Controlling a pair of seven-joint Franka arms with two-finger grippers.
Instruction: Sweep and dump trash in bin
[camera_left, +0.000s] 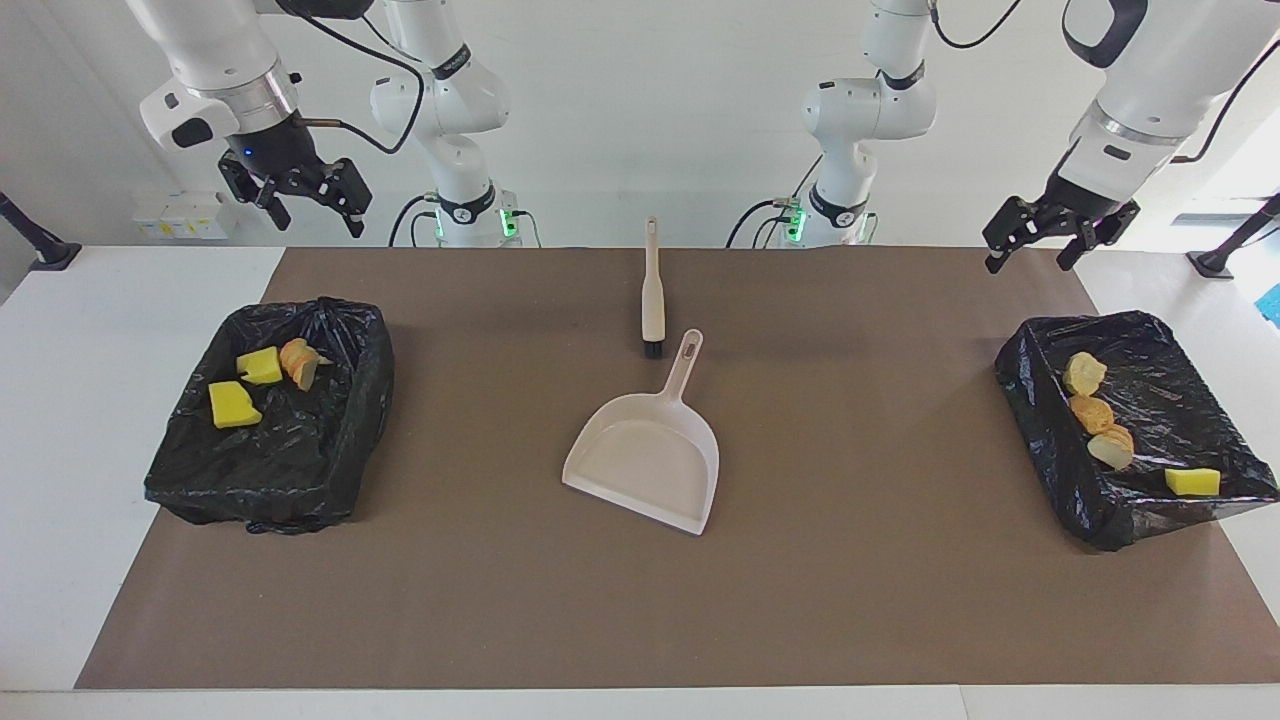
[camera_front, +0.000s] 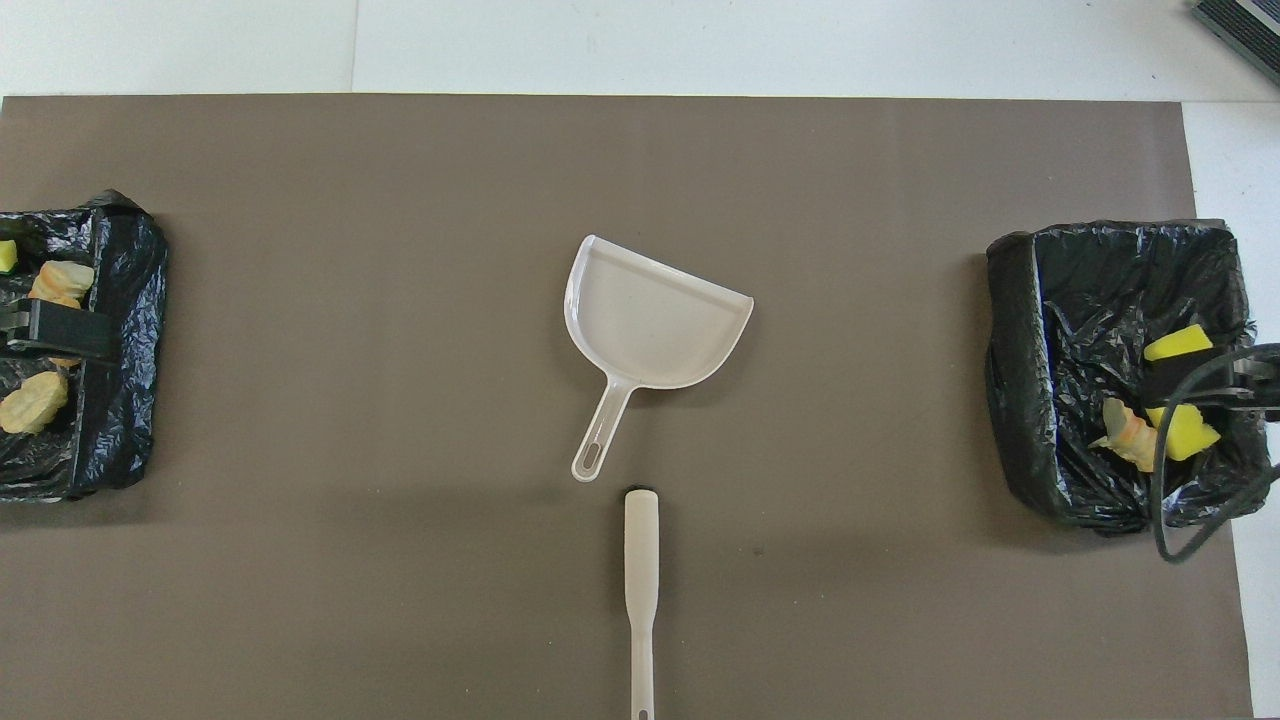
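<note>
All 7 pieces of trash are seen inside the 2 black-lined bins, and none is seen on the brown mat. 3 pieces (camera_left: 262, 375) lie in the bin (camera_left: 340, 440) below the right hand (camera_left: 295, 195). 4 pieces (camera_left: 1100, 415) lie in the bin (camera_left: 1040, 440) below the left hand (camera_left: 1040, 232). Both hands are held high and released, with nothing grasped.

The dustpan (camera_left: 645, 455) is lying flat and empty between the 2 hands, well apart from each, and the brush (camera_left: 652, 290) is laid just beside the end of its handle.

The task is judged to be done. If a last step is wanted, the arms are best kept high above the bins, so that the loose black liners are not caught and the pieces are not pulled out again.
</note>
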